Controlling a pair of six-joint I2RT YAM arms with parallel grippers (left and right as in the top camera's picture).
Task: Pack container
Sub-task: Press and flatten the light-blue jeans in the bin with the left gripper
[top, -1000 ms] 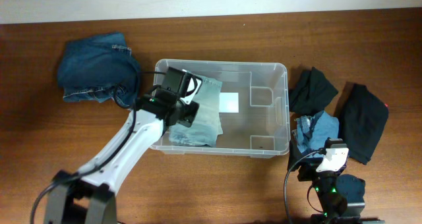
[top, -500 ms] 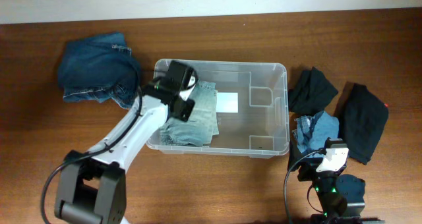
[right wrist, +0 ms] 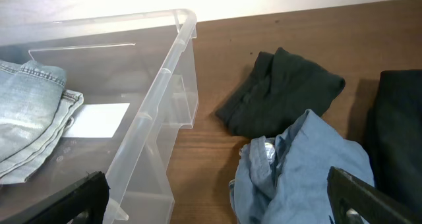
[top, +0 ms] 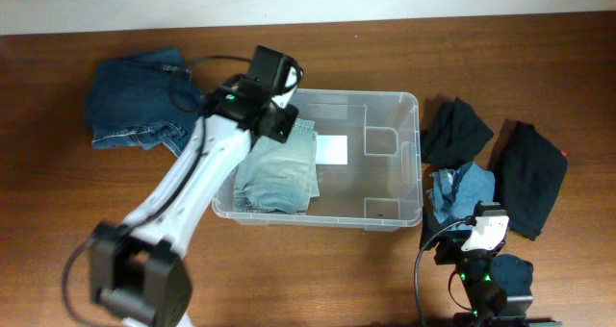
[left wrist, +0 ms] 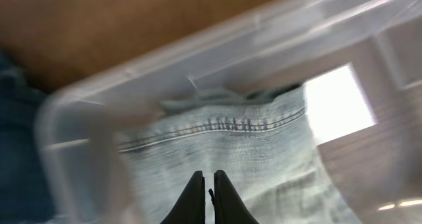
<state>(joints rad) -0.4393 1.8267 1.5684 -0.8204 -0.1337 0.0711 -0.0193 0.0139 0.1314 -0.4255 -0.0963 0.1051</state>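
Raised off the folded light-blue jeans point(top: 279, 163) lying in the left half of the clear container point(top: 395, 101), which is set mid-worktop point(top: 337, 269), the left gripper point(left wrist: 206, 178) is seen clenched and empty, while the right gripper point(right wrist: 216, 178) is held spread wide

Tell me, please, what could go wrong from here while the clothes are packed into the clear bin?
1. The left pincer, shut and empty, hangs over the back left corner of the container; swinging toward the dark jeans could knock the rim.
2. The light blue garment lies crumpled close beside the container's right wall, so the open right pincer might catch that wall when grasping it.
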